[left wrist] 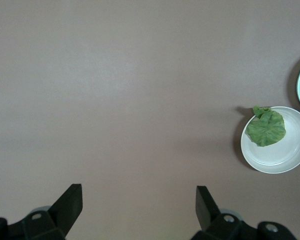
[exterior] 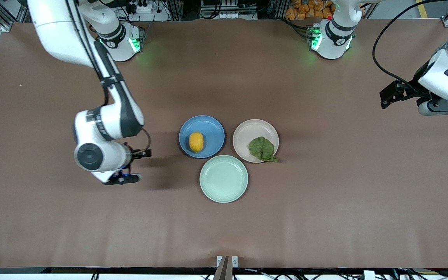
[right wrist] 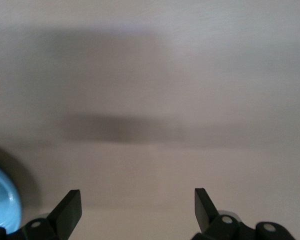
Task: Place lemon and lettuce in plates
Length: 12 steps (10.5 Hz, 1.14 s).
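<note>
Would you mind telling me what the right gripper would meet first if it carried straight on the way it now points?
Probably only bare table. The right gripper is open and points down at the tabletop; the blue plate lies off to one side of its line.

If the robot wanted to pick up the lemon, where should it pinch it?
Probably from straight above, across the lemon's narrow middle. It lies on its side in the blue plate, long way pointing toward the robots, so the fingers should close on its rounded flanks. The plate's low rim blocks a sideways approach.
</note>
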Tool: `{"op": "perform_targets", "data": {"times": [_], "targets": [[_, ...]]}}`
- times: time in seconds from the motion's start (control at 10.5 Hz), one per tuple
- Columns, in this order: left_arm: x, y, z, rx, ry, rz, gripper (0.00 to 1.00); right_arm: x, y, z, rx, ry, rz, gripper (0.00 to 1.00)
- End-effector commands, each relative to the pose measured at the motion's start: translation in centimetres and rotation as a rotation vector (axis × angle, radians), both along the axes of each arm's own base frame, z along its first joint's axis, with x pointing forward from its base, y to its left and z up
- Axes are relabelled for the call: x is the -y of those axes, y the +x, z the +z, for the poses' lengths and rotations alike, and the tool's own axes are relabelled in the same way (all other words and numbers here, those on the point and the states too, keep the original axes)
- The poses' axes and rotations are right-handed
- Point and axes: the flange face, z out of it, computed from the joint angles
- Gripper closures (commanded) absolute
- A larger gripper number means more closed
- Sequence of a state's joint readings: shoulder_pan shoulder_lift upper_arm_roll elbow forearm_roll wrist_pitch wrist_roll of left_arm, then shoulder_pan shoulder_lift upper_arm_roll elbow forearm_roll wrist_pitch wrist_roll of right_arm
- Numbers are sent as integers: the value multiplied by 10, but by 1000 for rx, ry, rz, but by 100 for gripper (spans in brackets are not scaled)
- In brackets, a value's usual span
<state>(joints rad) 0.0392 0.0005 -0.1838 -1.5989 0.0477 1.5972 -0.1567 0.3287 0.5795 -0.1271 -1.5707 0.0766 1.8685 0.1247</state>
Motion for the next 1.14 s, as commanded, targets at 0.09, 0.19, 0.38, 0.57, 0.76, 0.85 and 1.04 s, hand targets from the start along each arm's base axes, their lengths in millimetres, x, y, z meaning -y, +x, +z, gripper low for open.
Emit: {"op": "perform_targets", "data": {"times": [0.09, 0.19, 0.38, 0.57, 0.76, 0.85, 1.04], "targets": [[-4, -4, 15, 28, -22, 0, 0, 72, -11, 33, 19, -28, -68, 0], [-3, -4, 16, 29, -22, -4, 0, 95, -13, 45, 33, -22, -103, 0], [1, -7, 22, 35, -45, 0, 0, 121, -15, 69, 59, 5, -71, 0], [0, -8, 35, 44, -53, 0, 0, 141, -23, 102, 69, 16, -89, 0], [3, -9, 34, 36, -52, -10, 0, 156, -33, 138, 86, 28, -116, 0], [2, -8, 32, 31, -50, -15, 0, 157, -39, 152, 80, 32, -116, 0], [1, -7, 31, 30, -51, -13, 0, 162, -52, 187, 101, 50, -114, 0]]}}
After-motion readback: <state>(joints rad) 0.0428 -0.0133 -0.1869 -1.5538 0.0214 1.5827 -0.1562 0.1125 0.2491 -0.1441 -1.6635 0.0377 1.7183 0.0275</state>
